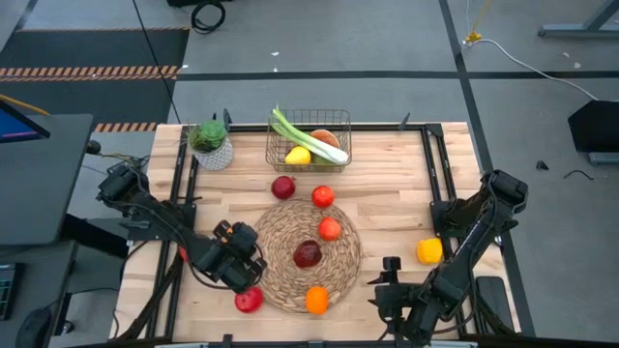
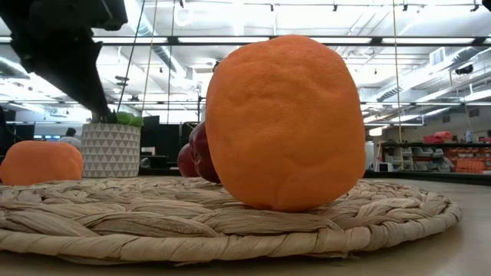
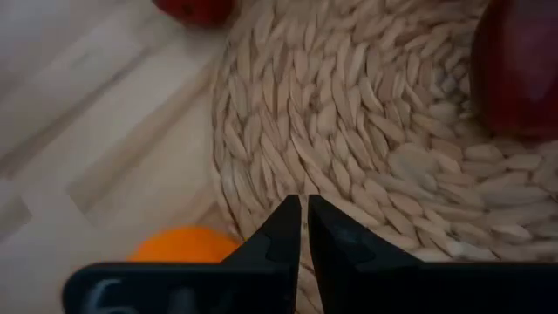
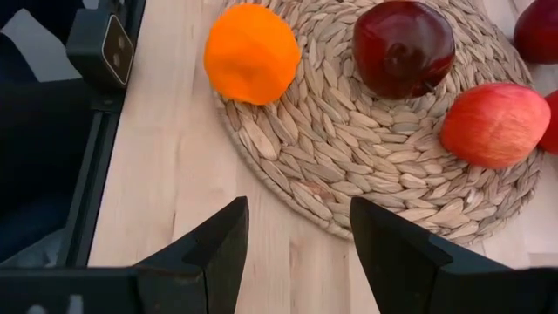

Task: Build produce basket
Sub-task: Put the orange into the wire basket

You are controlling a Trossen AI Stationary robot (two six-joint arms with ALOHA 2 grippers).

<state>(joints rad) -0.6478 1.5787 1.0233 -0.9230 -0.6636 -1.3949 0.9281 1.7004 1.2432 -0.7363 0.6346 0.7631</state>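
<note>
Nearest the low camera, a round orange fruit [image 2: 284,123] is seen resting on the near edge of the large round woven straw mat [image 1: 343,280]; a dark red apple [image 2: 201,152] is partly hidden behind it.

The small rectangular basket of dark wire grid [image 1: 338,121] is found at the far edge of the wooden counter [image 1: 397,203], just beside the white patterned pot with a green plant [image 1: 211,145]. A long green-white leek [image 1: 308,137], a yellow lemon [image 1: 298,156] and an orange-toned piece, not identifiable, are contained in it.

On the mat, the dark red apple [image 1: 308,254] lies at the centre and a lighter red apple [image 1: 329,229] just beyond it. Two further red fruits [image 1: 283,188] [image 1: 322,196] lie at the mat's far rim. A red apple [image 1: 249,300] lies off the mat's near left edge, and a yellow-orange fruit [image 1: 428,251] well apart to the right.

The left end effector [image 3: 303,228] is positioned over the mat's left edge, fingers clenched together, nothing held. The right end effector [image 4: 296,231] is held at the near right of the mat, fingers spread apart, released.
</note>
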